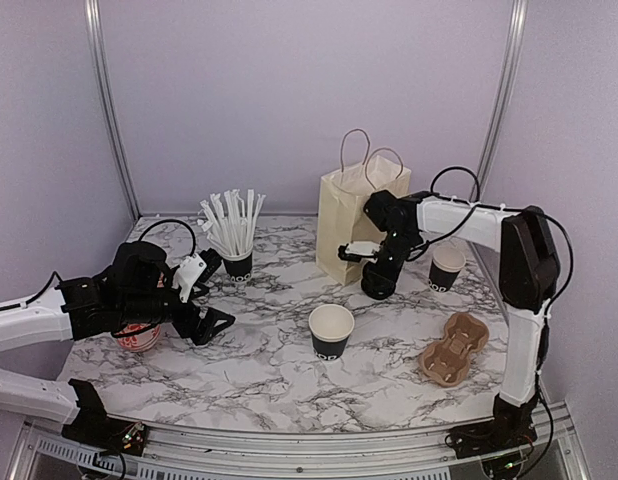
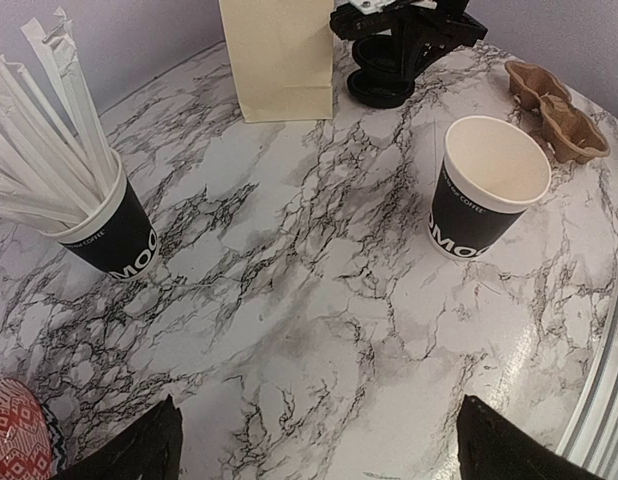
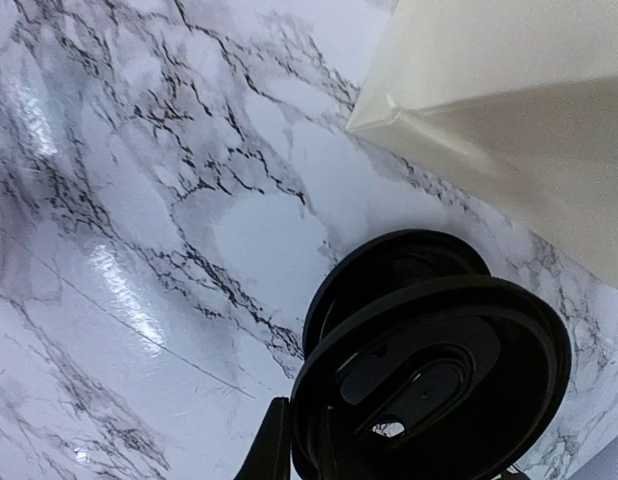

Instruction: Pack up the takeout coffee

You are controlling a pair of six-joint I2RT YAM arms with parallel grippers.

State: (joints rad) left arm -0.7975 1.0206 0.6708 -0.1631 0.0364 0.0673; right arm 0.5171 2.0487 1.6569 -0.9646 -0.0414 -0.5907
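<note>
Two black paper cups with white lettering stand open, without lids: one at mid-table (image 1: 331, 331), also in the left wrist view (image 2: 486, 190), and one at the right (image 1: 447, 268). No lidded cup is in view. My right gripper (image 1: 376, 268) is beside the cream paper bag (image 1: 354, 215) and is shut on a black round lid (image 3: 439, 375). It holds the lid tilted just above another black lid (image 3: 394, 262) lying on the table. My left gripper (image 1: 204, 318) is open and empty well above the marble, with its fingertips (image 2: 139, 450) wide apart.
A like cup full of white wrapped straws (image 1: 236, 255) stands at back left, also in the left wrist view (image 2: 109, 235). A brown cardboard cup carrier (image 1: 454, 348) lies at the right front. A red patterned cup (image 1: 139, 336) sits under my left arm.
</note>
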